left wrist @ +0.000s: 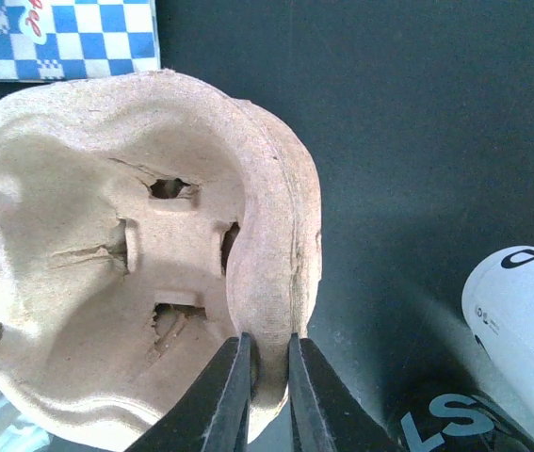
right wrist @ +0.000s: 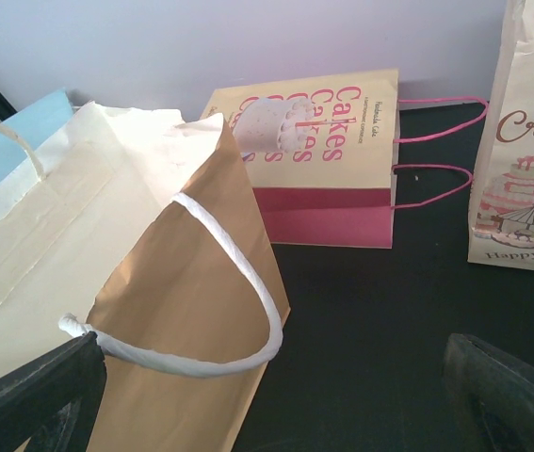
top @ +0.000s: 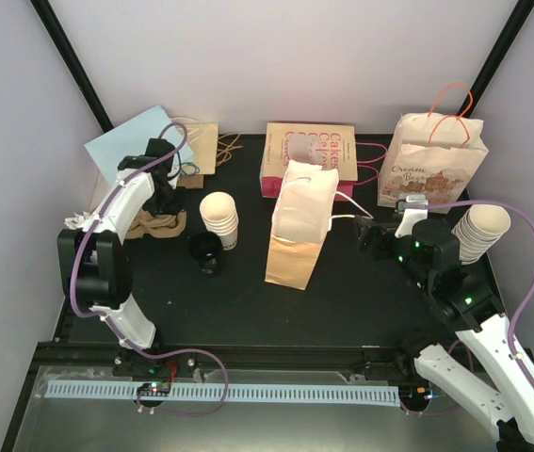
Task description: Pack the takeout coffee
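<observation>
Now my left tool [left wrist: 268,347] pinches the pulp carrier [left wrist: 106,245] by its rim; my right tool [right wrist: 267,395] hangs wide open, empty. I judge the lidded cup [top: 205,252] light and crushable: grip its sides gently.

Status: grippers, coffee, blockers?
Left gripper shut on pulp carrier rim. Right gripper open, at paper bag handle. Takeout coffee untouched beside cup stack. No blocker seen.
</observation>
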`<action>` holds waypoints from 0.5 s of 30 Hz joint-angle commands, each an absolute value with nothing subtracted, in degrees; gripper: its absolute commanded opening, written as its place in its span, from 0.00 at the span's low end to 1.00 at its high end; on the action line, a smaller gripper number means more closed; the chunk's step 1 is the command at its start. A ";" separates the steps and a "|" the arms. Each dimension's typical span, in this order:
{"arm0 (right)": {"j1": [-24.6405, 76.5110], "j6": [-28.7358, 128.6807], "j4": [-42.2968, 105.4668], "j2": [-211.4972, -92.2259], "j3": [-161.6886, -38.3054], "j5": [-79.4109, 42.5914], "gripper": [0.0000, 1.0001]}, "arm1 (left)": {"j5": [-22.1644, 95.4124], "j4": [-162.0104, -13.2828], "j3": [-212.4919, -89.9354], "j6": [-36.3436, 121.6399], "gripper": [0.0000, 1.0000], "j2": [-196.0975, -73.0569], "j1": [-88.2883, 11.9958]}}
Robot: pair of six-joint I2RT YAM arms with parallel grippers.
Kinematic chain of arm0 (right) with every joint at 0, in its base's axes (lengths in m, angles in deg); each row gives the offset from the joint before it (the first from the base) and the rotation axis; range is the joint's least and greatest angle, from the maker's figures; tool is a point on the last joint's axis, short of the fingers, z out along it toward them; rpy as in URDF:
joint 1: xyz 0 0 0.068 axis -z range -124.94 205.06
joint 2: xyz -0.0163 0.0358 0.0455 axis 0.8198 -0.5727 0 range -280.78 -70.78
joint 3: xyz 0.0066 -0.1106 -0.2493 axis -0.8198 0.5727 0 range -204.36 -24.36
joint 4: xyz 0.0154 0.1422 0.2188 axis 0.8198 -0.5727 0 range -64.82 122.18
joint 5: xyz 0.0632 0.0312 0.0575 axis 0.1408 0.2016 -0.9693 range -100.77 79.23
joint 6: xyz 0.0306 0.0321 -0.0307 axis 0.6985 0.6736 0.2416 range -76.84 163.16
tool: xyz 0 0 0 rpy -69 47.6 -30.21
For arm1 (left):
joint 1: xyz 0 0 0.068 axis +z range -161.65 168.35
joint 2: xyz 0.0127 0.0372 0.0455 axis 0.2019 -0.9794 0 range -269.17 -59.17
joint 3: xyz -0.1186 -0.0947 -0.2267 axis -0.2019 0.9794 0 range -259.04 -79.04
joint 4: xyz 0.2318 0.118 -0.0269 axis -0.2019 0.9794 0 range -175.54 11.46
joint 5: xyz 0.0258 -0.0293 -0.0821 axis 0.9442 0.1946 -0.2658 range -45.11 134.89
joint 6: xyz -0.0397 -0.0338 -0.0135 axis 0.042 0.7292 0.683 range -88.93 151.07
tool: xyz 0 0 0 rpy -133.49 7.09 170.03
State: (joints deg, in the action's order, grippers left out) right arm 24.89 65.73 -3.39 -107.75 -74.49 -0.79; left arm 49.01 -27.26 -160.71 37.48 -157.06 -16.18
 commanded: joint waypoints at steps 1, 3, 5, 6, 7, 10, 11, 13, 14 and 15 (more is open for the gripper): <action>24.98 65.37 -2.81 -107.43 -75.69 -0.40 1.00 | 51.04 -25.34 -163.50 38.26 0.13 -154.38 -16.48; 24.92 65.39 -2.80 -107.43 -75.70 -0.48 1.00 | 50.32 -25.48 -163.40 38.28 0.13 -154.34 -16.40; 24.94 65.37 -2.82 -107.43 -75.75 -0.48 1.00 | 49.34 -25.72 -163.19 38.27 0.12 -155.03 -16.47; 24.92 65.43 -2.81 -107.43 -75.74 -0.55 1.00 | 48.93 -25.74 -163.06 38.25 0.11 -155.40 -16.46; 24.91 65.48 -2.85 -107.43 -75.70 -0.63 1.00 | 48.60 -25.87 -162.94 38.33 0.10 -155.63 -16.44; 24.87 65.47 -3.09 -107.35 -75.69 -0.59 1.00 | 49.14 -26.60 -162.28 38.71 0.09 -154.94 -16.44; 24.87 65.43 -3.09 -107.34 -75.61 -0.51 1.00 | 49.80 -26.98 -162.00 38.91 0.09 -154.37 -16.45; 24.93 65.40 -3.15 -107.18 -75.52 -0.41 1.00 | 51.59 -27.14 -161.84 39.29 0.10 -153.34 -16.41; 24.94 65.41 -3.11 -107.23 -75.52 -0.33 1.00 | 52.39 -27.03 -162.01 39.47 0.10 -152.86 -16.52; 24.94 65.38 -3.05 -107.23 -75.48 -0.45 1.00 | 53.05 -26.96 -162.08 39.50 0.11 -152.33 -16.55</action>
State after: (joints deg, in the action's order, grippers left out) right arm 24.89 65.73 -3.41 -107.75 -74.49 -0.81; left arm 50.25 -27.09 -161.30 38.12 -155.48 -16.20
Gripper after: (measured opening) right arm 0.999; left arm 0.103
